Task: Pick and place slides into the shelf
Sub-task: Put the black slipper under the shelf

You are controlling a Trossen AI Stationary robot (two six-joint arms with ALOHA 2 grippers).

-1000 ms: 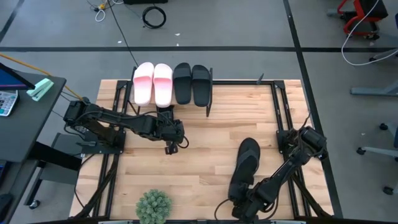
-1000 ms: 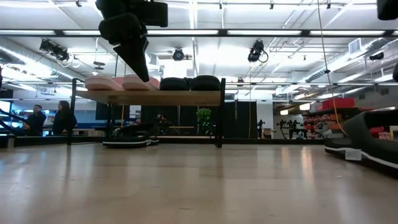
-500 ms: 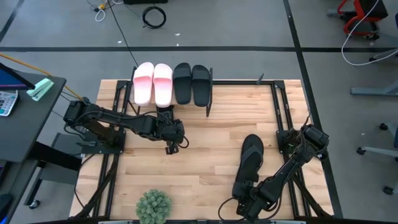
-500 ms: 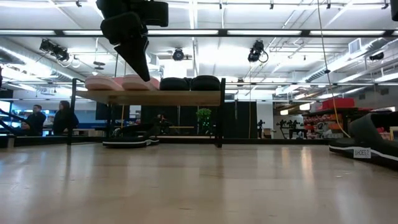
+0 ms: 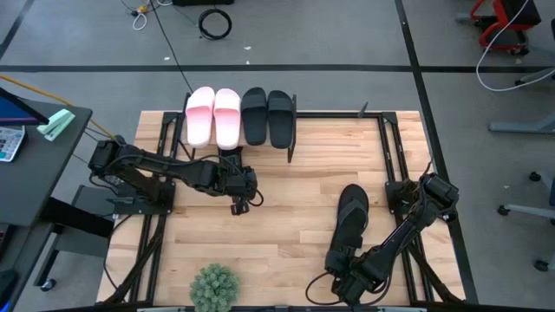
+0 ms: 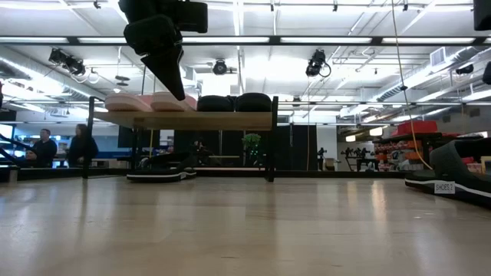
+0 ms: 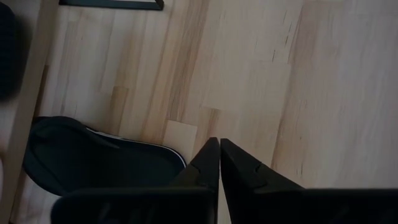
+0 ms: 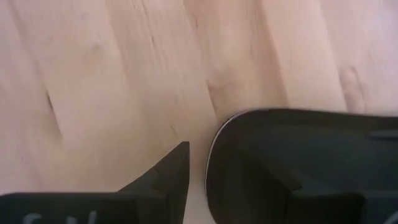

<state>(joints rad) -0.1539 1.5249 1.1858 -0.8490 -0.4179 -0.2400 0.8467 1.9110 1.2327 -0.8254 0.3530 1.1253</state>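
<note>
Gripping the heel of a thin black slide on the tabletop, the right pincer has a finger on each side of its rubbery sole. Next it must be carried to the shelf, whose pale board holds four slides. The left pincer hovers shut, empty.

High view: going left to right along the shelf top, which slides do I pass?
Pink slide → second pink slide → black slide → second black slide, all side by side on the shelf.
</note>
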